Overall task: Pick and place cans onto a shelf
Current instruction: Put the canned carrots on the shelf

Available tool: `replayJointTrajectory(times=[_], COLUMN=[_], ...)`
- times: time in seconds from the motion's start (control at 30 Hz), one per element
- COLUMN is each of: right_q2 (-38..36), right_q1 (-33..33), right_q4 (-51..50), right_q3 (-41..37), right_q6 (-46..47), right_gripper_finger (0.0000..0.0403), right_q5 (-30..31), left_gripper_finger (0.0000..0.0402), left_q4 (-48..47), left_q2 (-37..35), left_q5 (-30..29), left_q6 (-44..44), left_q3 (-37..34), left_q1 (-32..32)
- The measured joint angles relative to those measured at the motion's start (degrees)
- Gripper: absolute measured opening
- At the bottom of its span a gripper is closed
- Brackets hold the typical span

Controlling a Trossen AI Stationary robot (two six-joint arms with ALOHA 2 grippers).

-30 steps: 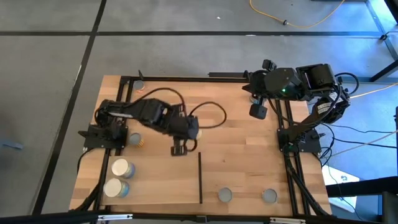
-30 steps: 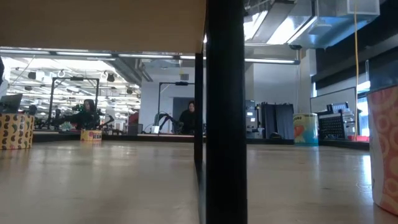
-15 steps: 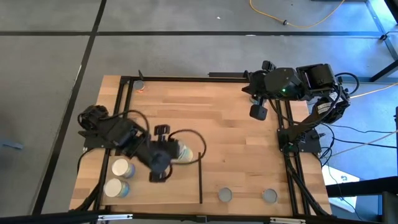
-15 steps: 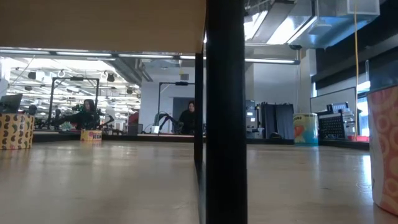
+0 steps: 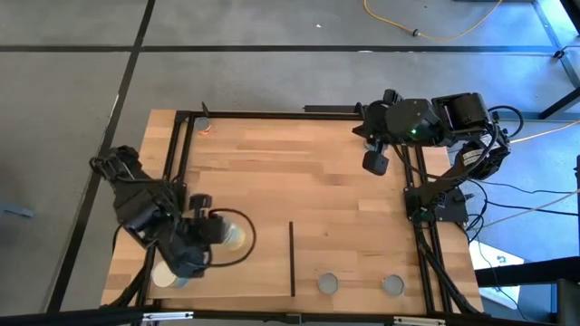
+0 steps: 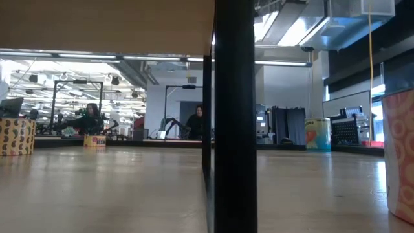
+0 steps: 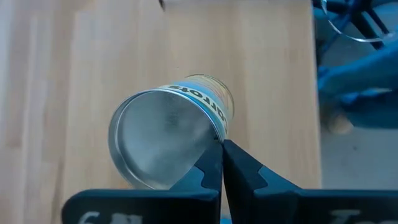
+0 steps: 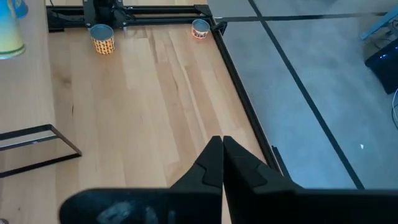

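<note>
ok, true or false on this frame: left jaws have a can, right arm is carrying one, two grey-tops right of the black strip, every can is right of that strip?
1. The left gripper has its jaws pinched on the rim of a can. True.
2. The right gripper carries a can. False: its jaws are shut on nothing, above the table's edge.
3. Two grey-topped cans stand right of the black strip in the high view. True.
4. Every can sits right of the black strip. False: the can in the left gripper is left of it.
</note>
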Motion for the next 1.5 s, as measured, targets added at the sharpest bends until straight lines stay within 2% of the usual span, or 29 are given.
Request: replayJointTrajectory(times=[0.4,0.9,1.1,1.23,1.5], right_q2=[0.0,0.0,0.0,0.02,0.02], right_q1=[0.0,0.0,0.0,0.0,0.0], right_q4=[0.02,0.04,0.04,0.04,0.02], right_q3=[-0.01,-0.02,-0.02,-0.02,-0.02], right_q6=[0.35,1.64,1.4,1.43,1.36], right_gripper_finger=[0.0003,0.0003,0.0003,0.0003,0.0003], right_q5=[0.09,0.11,0.11,0.11,0.12], left_gripper_finger=[0.0,0.0,0.0,0.0001,0.0025], left_q4=[0.1,0.01,0.04,0.04,0.03], left_q2=[-0.74,-0.69,-0.69,-0.69,-0.69], left_q5=[4.93,10.19,10.51,13.21,12.7], left_q6=[-2.08,-0.61,-0.76,-1.02,-1.05], left_q3=[-1.75,-9.92,-10.25,-10.25,-10.28], left_q1=[-3.17,-3.69,-3.71,-3.38,-3.38])
